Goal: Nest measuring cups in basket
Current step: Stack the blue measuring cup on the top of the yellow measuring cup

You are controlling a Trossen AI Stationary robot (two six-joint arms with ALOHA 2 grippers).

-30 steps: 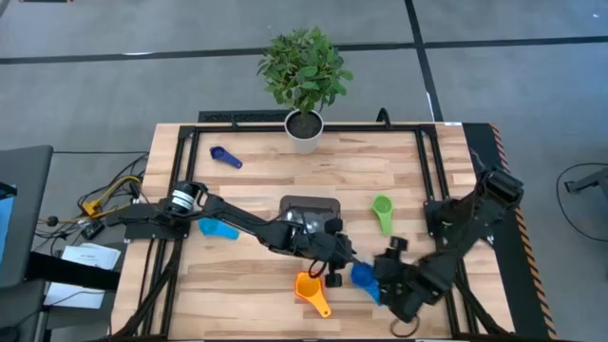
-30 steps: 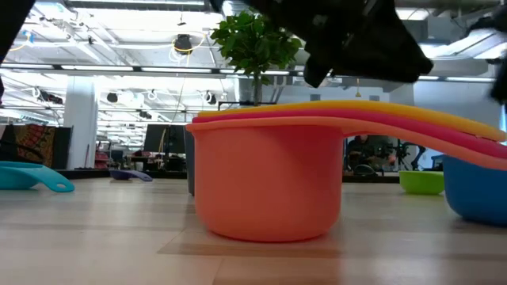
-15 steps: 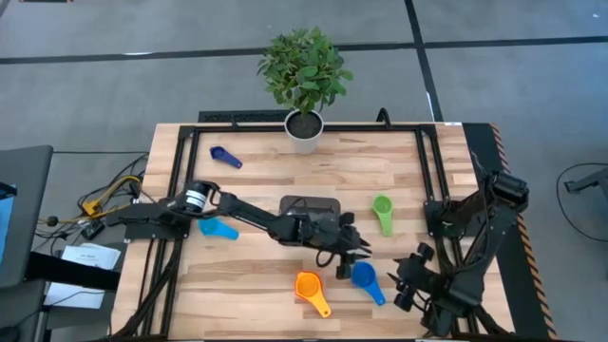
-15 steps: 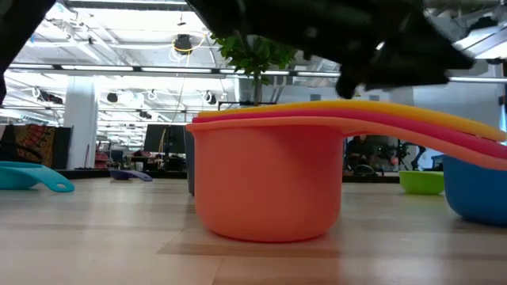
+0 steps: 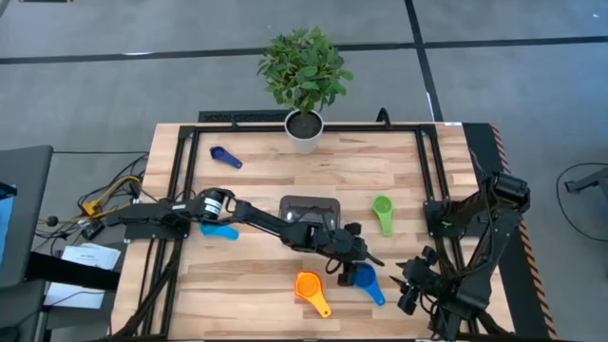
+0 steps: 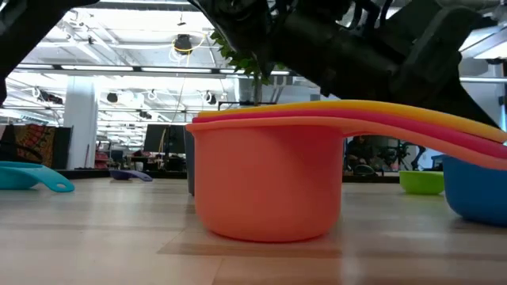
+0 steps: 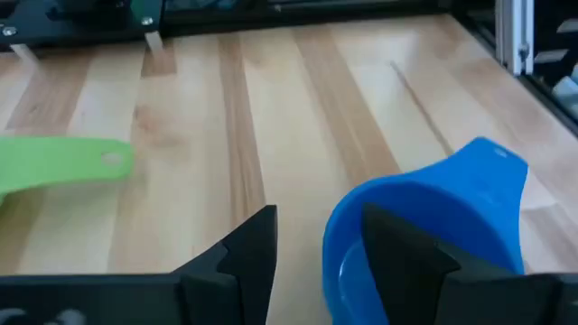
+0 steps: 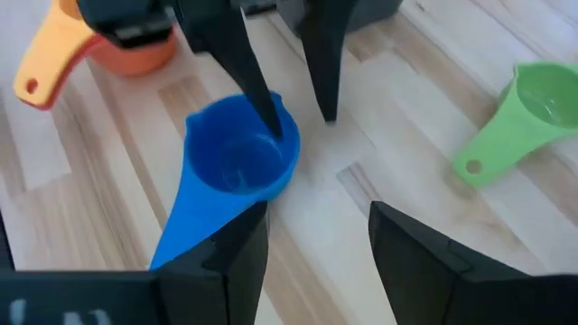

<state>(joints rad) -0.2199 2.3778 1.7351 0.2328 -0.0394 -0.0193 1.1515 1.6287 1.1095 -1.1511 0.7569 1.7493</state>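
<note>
High view shows you the left end effector [image 5: 353, 271] reaching across the middle of the bench [image 5: 256, 171], its fingers spread open at the rim of the blue measuring cup [image 5: 365, 278]; in the right wrist view one of those fingers [image 8: 262, 99] dips inside the cup's bowl and the other stands just outside it on the wood. The cup sits upright on the bench, not lifted. Your right end effector [image 5: 415, 285] hangs near the front right of the bench, just beside that blue cup, jaws parted and holding nothing. The basket [image 5: 310, 207] lies in the middle of the bench, partly covered by the left arm. Just beside the blue cup, toward the front edge, is the orange measuring cup [image 5: 309, 286]; in the low view it carries a yellow cup nested inside it. The green measuring cup [image 5: 383, 211] lies to the right of the basket, the light blue one [image 5: 220, 230] to its left, and the dark blue one [image 5: 224, 157] near the far left corner. A potted plant [image 5: 305, 81] stands at the far edge.
</note>
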